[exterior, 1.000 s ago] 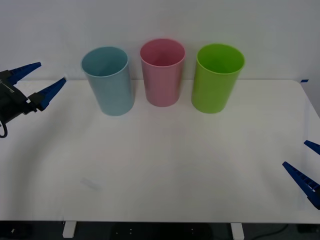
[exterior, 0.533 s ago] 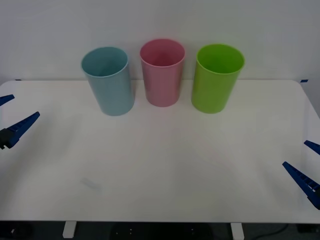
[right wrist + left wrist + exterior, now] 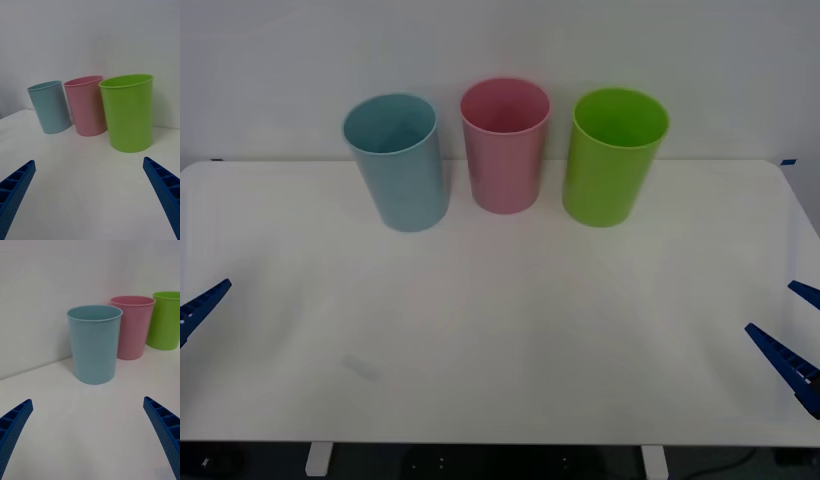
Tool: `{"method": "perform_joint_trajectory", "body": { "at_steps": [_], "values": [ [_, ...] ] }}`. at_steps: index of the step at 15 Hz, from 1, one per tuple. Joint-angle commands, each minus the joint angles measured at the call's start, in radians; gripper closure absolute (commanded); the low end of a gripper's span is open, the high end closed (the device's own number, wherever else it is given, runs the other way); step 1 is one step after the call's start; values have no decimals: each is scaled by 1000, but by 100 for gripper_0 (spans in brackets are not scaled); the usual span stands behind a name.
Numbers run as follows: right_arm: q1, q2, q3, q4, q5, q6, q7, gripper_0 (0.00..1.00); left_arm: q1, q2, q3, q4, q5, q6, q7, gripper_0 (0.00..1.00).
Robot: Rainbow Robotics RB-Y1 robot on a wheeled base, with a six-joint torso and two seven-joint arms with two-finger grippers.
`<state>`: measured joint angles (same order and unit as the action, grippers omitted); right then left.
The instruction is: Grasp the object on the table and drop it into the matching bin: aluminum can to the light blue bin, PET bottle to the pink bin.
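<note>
The light blue bin (image 3: 397, 160) stands at the back left of the white table (image 3: 510, 330), and the pink bin (image 3: 505, 143) is right beside it. No aluminum can, PET bottle or other loose object is in view on the tabletop. My left gripper (image 3: 202, 304) hangs open at the table's near left edge, with nothing between its fingers. In the left wrist view the light blue bin (image 3: 94, 345) stands ahead of that open gripper (image 3: 87, 401). My right gripper (image 3: 771, 306) is open and empty at the near right edge.
A lime green bin (image 3: 616, 155) stands to the right of the pink one, making a row of three along the back edge. In the right wrist view the green bin (image 3: 129, 112) is the closest of them. A white wall rises behind.
My left gripper has dropped from beside the light blue bin and drawn back to the near left edge. The right arm has not moved.
</note>
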<state>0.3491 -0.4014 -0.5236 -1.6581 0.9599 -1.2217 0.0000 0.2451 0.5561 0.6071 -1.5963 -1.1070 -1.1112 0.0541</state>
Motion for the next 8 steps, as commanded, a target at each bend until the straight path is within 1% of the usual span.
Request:
{"method": "perform_joint_trajectory", "body": {
  "at_steps": [1,3,8],
  "values": [
    [0,0,0,0,0,0,0,0,26,-1,-1,-1,10,-16,-16,0],
    [0,0,0,0,0,0,0,0,39,-1,-4,-1,27,-24,-14,0],
    [0,0,0,0,0,0,0,0,40,-1,-24,-1,32,-29,-11,0]
  ]
}}
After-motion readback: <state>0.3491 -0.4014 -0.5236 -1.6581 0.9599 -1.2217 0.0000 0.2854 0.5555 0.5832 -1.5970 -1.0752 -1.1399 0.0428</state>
